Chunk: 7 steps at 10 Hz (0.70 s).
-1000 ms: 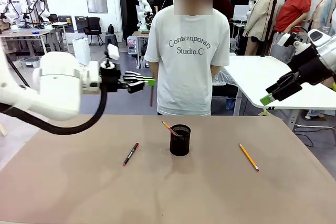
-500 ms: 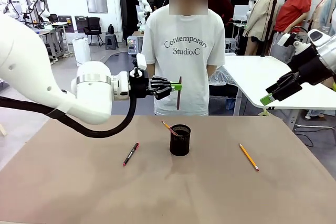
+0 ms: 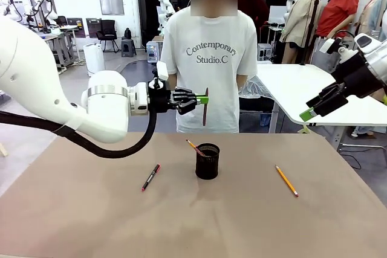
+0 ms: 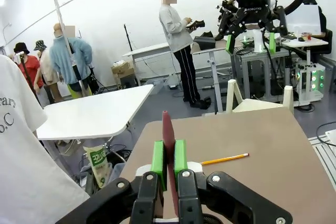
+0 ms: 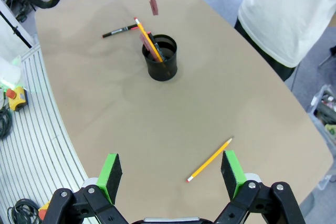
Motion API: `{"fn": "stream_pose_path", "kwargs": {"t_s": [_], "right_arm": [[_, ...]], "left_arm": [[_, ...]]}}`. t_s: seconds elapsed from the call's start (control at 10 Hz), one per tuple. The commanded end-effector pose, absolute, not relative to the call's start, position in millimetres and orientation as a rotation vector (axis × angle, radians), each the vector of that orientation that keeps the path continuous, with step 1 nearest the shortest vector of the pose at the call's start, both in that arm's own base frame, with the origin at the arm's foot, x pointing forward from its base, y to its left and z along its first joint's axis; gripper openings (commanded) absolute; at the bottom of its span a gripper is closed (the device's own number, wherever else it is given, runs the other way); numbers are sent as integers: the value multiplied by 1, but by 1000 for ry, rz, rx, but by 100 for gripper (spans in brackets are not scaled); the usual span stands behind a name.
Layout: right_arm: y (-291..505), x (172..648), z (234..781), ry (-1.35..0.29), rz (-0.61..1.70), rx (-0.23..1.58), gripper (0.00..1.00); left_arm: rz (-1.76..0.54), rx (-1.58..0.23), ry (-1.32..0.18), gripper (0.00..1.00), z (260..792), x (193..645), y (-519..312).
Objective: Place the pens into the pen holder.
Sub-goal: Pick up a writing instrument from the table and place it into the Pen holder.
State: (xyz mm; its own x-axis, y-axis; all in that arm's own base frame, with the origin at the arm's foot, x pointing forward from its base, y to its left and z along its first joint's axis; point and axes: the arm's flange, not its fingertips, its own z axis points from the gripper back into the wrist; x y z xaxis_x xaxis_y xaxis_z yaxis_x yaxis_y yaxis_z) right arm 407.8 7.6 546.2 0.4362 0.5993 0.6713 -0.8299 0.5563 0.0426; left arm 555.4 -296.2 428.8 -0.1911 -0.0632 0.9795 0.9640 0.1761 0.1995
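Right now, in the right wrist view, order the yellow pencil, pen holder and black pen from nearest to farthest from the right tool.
1. yellow pencil, on the table just ahead of the right tool.
2. pen holder, mid-table, farther out.
3. black pen, past the holder, on the table's left side.

Worktop (image 3: 91, 222): plain brown, matte.
Person (image 3: 208, 77) stands at its far edge in a white T-shirt printed "Contemporary Studio.C".
White table (image 3: 290, 92) behind and to picture right of that person. In the left wrist view a green-and-white bag (image 4: 97, 158) sits under it.
Mannequin, red top (image 3: 337, 10), beyond the white table.
Black office chair (image 3: 109, 31) far back, picture left.
Left wrist view: person in grey top and dark trousers (image 4: 181, 45) stands by a farther table.
Right wrist view: ribbed grey panel (image 5: 31, 145) runs along the worktop edge, with a red button on a yellow base (image 5: 13, 94) on it.
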Motion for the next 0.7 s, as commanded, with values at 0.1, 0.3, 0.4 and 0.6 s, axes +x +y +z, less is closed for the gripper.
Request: {"fn": "stream_pose_path", "kwargs": {"t_s": [0.1, 0.3, 0.4, 0.6], "right_arm": [[7, 409, 547, -666, 924, 410, 100], [7, 409, 547, -666, 924, 410, 100], [7, 409, 547, -666, 924, 410, 100], [7, 409, 547, -666, 924, 410, 100]], "left_arm": [[-1288, -999, -1384, 0, 401, 559, -300], [-1296, -990, -1401, 0, 381, 567, -302], [-1276, -983, -1386, 0, 374, 569, -301], [-1277, -1043, -1357, 0, 357, 572, -301]]}}
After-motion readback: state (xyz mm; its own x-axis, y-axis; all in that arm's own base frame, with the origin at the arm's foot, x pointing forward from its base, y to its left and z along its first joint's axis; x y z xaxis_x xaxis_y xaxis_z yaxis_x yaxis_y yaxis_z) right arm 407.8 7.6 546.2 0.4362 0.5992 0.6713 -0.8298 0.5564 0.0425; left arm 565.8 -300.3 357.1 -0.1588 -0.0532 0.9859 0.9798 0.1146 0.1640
